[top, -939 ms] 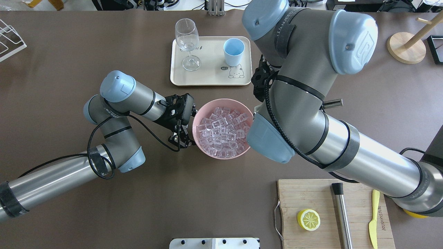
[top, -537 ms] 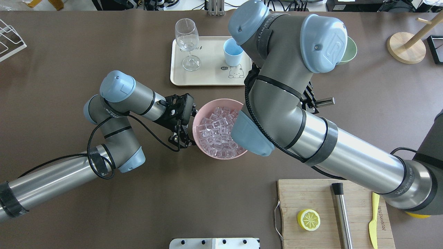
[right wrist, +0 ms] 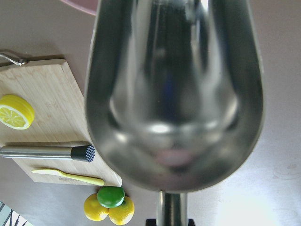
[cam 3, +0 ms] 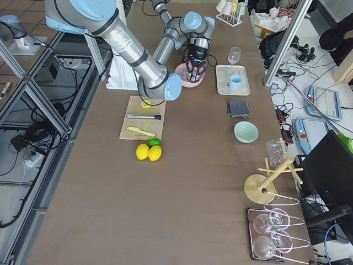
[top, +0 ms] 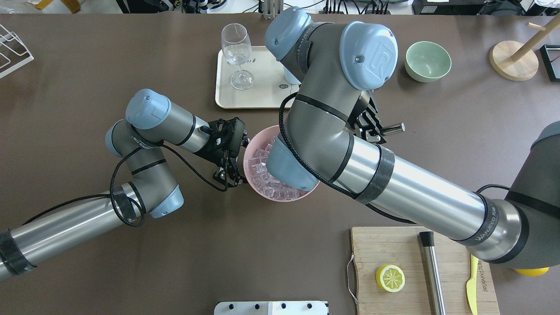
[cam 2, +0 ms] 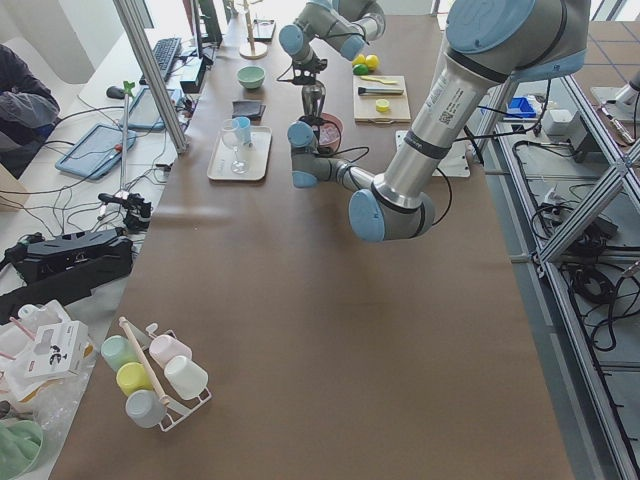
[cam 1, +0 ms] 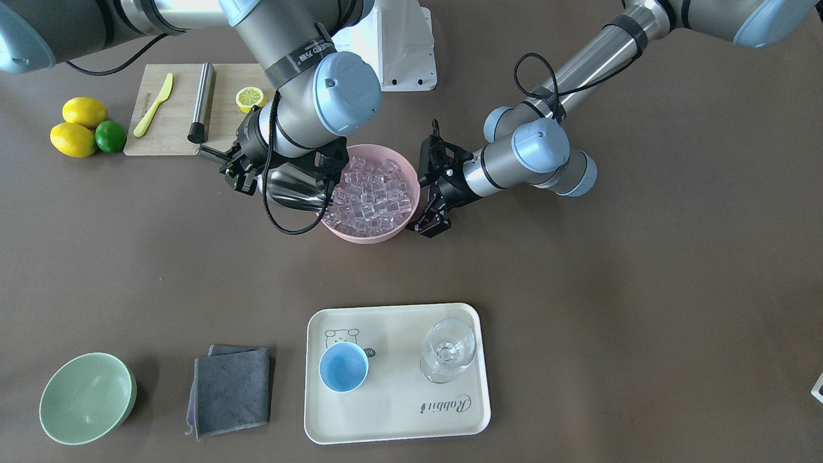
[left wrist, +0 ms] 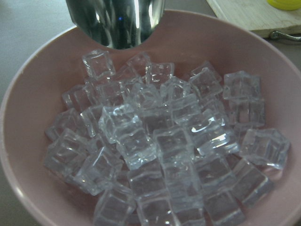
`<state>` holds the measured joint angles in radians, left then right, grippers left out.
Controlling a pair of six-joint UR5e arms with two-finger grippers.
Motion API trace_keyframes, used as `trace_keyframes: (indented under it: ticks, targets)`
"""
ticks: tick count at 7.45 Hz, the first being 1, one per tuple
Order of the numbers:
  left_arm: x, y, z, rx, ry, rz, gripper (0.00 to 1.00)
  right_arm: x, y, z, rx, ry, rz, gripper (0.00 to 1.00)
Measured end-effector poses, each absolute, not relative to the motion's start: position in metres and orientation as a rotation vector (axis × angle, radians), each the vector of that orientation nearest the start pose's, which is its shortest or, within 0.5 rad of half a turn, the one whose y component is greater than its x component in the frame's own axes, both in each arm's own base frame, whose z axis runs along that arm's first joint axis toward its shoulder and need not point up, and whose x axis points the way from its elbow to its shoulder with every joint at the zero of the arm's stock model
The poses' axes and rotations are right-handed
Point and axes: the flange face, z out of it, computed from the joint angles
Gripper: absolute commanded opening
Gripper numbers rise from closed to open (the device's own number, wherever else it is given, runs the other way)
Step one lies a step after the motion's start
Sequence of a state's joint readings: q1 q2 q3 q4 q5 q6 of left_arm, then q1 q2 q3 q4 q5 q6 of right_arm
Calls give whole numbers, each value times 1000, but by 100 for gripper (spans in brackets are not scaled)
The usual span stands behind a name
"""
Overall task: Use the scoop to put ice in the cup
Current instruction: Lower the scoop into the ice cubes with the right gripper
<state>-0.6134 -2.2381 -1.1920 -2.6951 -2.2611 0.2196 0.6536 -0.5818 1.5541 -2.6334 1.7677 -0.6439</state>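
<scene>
Your right tool [cam 1: 239,168] clamps the scoop [cam 1: 292,186], mouth angled at the bowl [cam 1: 360,233] to dig into its ice [cam 1: 370,193], while the left tool [cam 1: 429,225], grip unclear, seemingly braces the rim; the cup [cam 1: 343,366] stands empty on the tray [cam 1: 398,424].

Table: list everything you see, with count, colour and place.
ice: many, clear, in pink bowl
pink bowl: one, pink, table centre
scoop: one, steel, at the bowl's rim, empty
cup: one, light blue, on tray
wine glass: one, clear, on tray
tray: one, cream, operators' side
green bowl: one, pale green, beside cloth
cloth: one, grey, beside tray
cutting board: one, wooden, robot's right
knife: one, yellow, on board
steel cylinder: one, black-ended, on board
lemon half: one, yellow, on board
lemons: two, yellow, beside board
lime: one, green, beside lemons
left gripper: one, black, beside bowl
right gripper: one, black, shut on scoop's handle
</scene>
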Motion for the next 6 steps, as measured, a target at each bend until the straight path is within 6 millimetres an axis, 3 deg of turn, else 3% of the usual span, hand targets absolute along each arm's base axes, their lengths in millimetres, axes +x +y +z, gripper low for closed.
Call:
trace_keyframes:
  ticks: [6]
  targets:
    - [557, -477, 297, 1144, 1148, 1384, 99, -485, -492, 180, -166, -193, -1528, 0]
